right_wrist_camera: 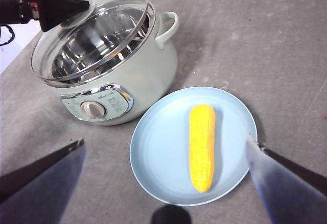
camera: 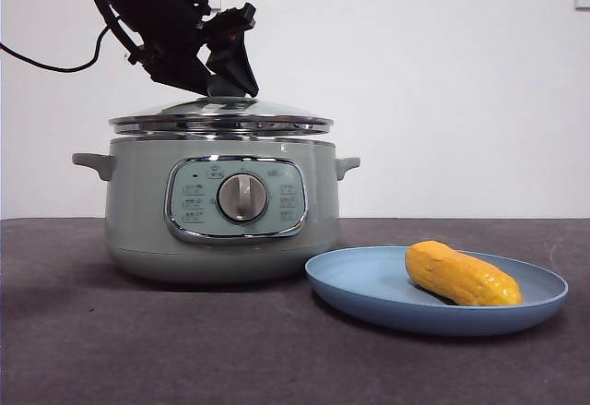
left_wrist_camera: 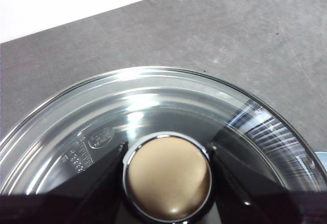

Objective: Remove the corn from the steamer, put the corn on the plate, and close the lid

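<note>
My left gripper (camera: 226,80) is clamped on the knob (left_wrist_camera: 167,177) of the lid (camera: 221,114), which is just above the steamer (camera: 221,220); beside the steamer the corn (camera: 461,274) already lies on the plate (camera: 369,280); my right gripper (right_wrist_camera: 163,147) hangs spread and empty over it; I judge only lowering the lid and letting go remain.
</note>
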